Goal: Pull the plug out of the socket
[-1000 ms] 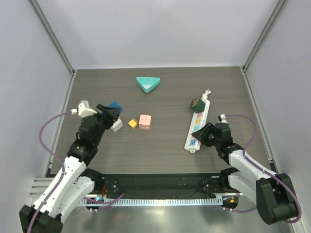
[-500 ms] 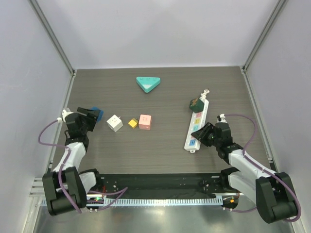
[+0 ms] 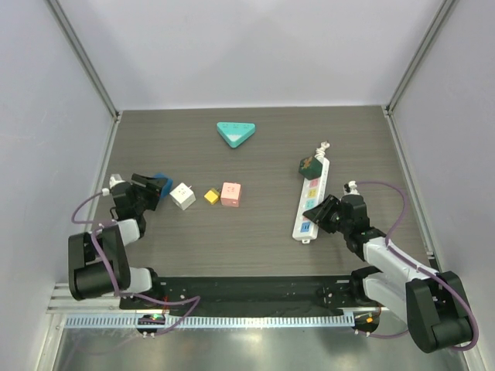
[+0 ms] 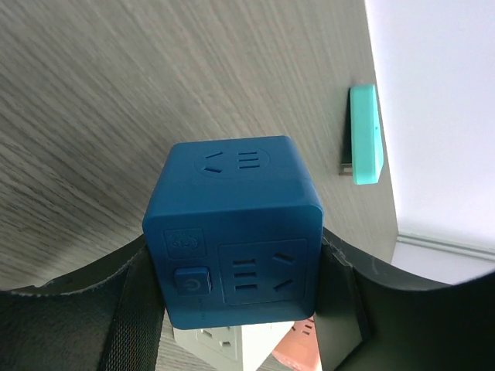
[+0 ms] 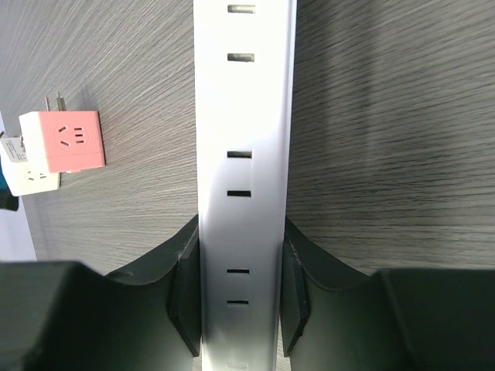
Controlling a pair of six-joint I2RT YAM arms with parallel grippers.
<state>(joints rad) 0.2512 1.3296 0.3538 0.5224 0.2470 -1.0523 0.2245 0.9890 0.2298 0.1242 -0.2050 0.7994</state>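
Both grip: left pincer [image 4: 240, 305] has drawn back with the blue cube [image 4: 232, 224]; right pincer [image 5: 241, 301] stays clamped on the socket [image 5: 244, 116].

Plug [image 3: 310, 164] on far end of socket [image 3: 312, 198], triangular block [image 3: 235, 132] behind-left.

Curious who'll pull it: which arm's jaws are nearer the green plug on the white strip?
Right. Right jaws clamp the strip, opposite end from the plug. Left jaws hold a blue cube across the table.
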